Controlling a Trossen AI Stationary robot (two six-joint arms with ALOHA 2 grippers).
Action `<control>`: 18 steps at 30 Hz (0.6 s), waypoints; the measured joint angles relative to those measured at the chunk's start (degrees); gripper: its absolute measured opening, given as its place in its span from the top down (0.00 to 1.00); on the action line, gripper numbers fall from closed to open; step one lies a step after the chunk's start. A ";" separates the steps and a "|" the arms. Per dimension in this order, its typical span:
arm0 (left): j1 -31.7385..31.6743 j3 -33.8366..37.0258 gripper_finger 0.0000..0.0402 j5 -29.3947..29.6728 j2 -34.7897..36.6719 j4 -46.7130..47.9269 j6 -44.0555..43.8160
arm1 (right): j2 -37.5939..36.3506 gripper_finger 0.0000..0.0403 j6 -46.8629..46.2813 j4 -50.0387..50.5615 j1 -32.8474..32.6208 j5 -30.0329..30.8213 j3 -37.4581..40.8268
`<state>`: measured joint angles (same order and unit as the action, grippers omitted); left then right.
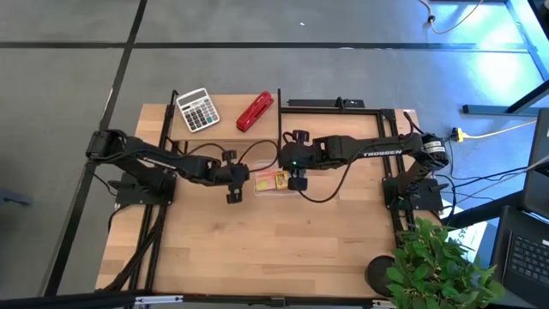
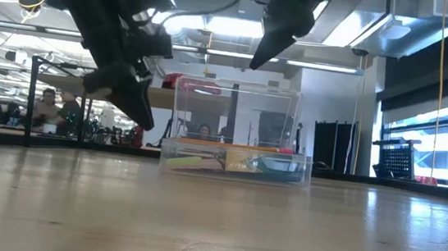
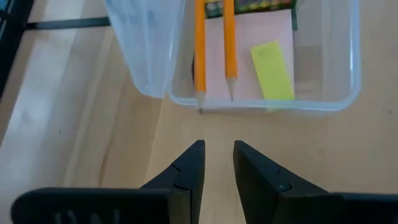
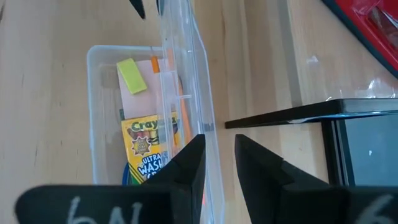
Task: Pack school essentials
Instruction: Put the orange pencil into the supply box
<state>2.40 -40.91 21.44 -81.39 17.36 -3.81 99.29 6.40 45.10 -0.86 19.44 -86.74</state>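
A clear plastic box (image 1: 273, 182) sits on the table's middle, its lid (image 2: 238, 110) standing upright. Inside lie two orange pencils (image 3: 199, 50), a yellow block (image 3: 272, 71) on a pink pad (image 3: 249, 37), and a crayon box (image 4: 149, 149). My left gripper (image 3: 217, 149) points slanting down at the table just left of the box, with a narrow empty gap between its fingers. My right gripper (image 4: 217, 149) hangs above the lid's top edge and clear of it (image 2: 255, 62). Its fingers are also narrowly apart and hold nothing.
A grey-white calculator (image 1: 197, 110) and a red stapler (image 1: 255, 112) lie at the table's far edge. A black frame (image 1: 334, 105) stands at the far right. A potted plant (image 1: 437, 266) fills the near right corner. Bare wood stretches along the near side.
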 joint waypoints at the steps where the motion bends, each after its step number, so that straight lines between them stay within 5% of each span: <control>1: -0.42 0.17 0.81 -0.12 -0.27 -0.71 0.73 | 0.00 0.78 -0.01 -0.09 0.00 -0.02 0.00; 18: -4.66 0.35 0.81 0.63 -6.13 -7.99 2.78 | 0.00 0.78 -0.05 -0.78 -0.02 -0.02 0.00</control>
<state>-2.26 -40.56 22.06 -87.53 9.37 -1.03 99.29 6.35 44.31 -0.89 19.42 -86.74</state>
